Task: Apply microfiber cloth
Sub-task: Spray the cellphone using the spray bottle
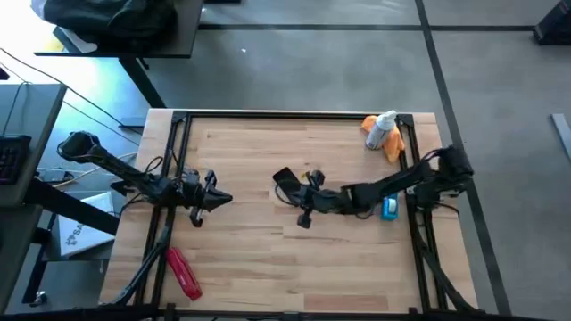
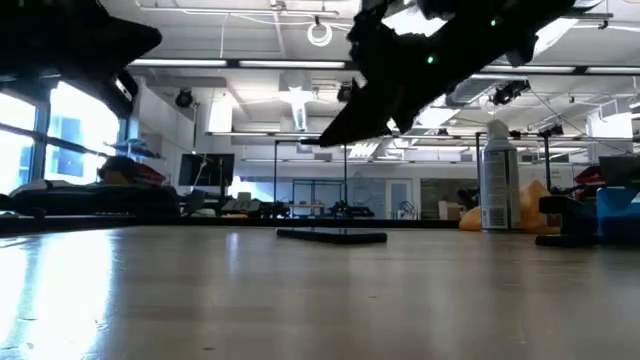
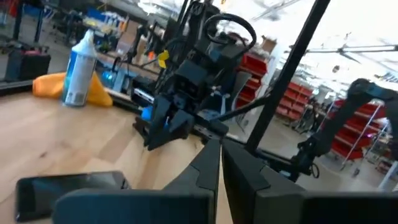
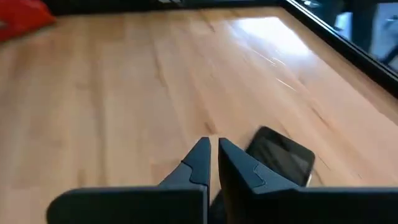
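Note:
The orange-yellow microfiber cloth (image 1: 393, 143) lies crumpled on the table near the far right corner, beside a white spray bottle (image 1: 383, 129); no gripper touches it. It also shows behind the bottle in the left wrist view (image 3: 48, 84) and the low view (image 2: 532, 208). A black phone (image 1: 286, 181) lies flat at the table's middle. My right gripper (image 1: 302, 207) is shut and hangs above the table just beside the phone (image 4: 283, 160), clear of it in the low view (image 2: 335, 135). My left gripper (image 1: 223, 198) is shut and held over the table's left part, pointing toward the right arm.
A red tool with a handle (image 1: 183, 272) lies near the front left corner. A blue object (image 1: 390, 208) sits at the right edge under the right arm. Black rails (image 1: 174, 169) run along both sides of the table. Bare wood lies between phone and front edge.

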`<action>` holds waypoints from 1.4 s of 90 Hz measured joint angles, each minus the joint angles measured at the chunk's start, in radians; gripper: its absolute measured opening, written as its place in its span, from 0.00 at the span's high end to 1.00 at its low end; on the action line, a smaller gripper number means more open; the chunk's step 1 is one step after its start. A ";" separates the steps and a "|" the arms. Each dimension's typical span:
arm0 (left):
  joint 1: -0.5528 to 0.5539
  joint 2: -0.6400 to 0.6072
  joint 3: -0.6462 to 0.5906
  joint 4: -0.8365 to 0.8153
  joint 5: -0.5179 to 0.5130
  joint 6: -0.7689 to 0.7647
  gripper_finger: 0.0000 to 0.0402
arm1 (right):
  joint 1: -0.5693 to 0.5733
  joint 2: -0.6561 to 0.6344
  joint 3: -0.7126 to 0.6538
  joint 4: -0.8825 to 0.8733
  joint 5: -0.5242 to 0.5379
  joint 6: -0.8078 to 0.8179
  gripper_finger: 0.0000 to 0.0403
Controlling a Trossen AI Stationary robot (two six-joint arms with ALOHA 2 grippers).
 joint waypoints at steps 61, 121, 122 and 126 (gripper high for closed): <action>0.022 0.117 0.002 -0.002 -0.191 -0.090 1.00 | -0.026 0.188 0.032 -0.011 0.108 0.133 1.00; 0.024 0.435 0.160 -0.001 -0.324 -0.075 1.00 | 0.112 0.111 0.032 0.026 -0.113 0.124 1.00; 0.024 0.445 0.164 -0.001 -0.324 -0.075 1.00 | 0.115 0.104 0.032 0.021 -0.113 0.109 1.00; 0.024 0.483 0.183 0.000 -0.321 -0.074 1.00 | 0.129 0.075 0.032 -0.016 -0.114 0.038 1.00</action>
